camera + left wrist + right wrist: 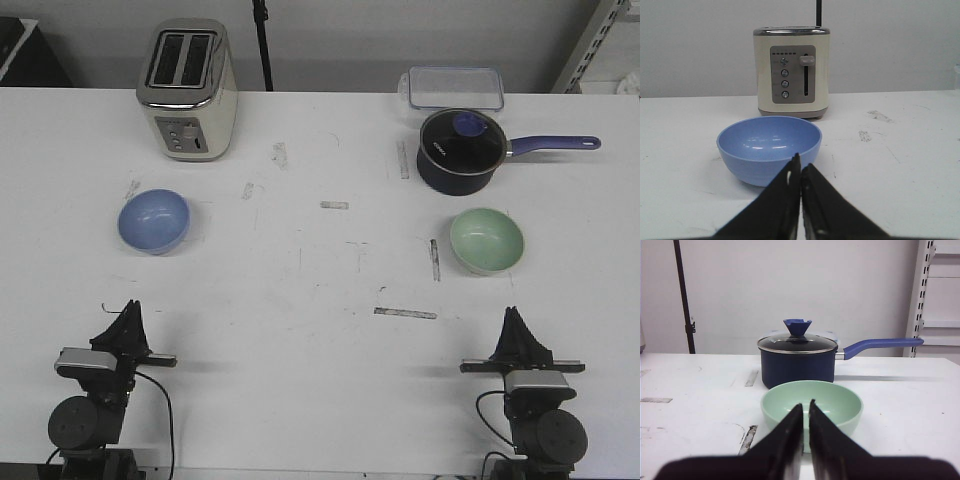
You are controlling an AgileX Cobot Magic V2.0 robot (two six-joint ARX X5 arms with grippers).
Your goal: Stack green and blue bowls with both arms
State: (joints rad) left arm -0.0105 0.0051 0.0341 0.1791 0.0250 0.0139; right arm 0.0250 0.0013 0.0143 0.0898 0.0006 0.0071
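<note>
— Blue bowl (154, 221) first: where did you have it?

— It sat upright on the white table (320, 380), on the left side, in front of the cream toaster (187, 90) and apart from it. Your left wrist camera showed it straight ahead of the fingers, empty, with the toaster's lever and round buttons facing you behind it.

— And the green bowl (487, 241)?

— It stood on the right side, well apart from the blue one, also upright and empty. The dark navy pot (458, 151) with its glass lid and purple handle stood just behind it, near but not touching, and a clear plastic container (451, 88) lay behind the pot at the table's far edge.

— How were your grippers?

— You had the left gripper (127, 312) near the front edge of the table, its fingers pressed together with nothing between them. The right gripper (517, 322) was the same on its side: fingers closed on each other, holding nothing. Each one pointed toward its own bowl, with bare table between. Dark scuff marks ran across the tabletop between the two bowls.
</note>
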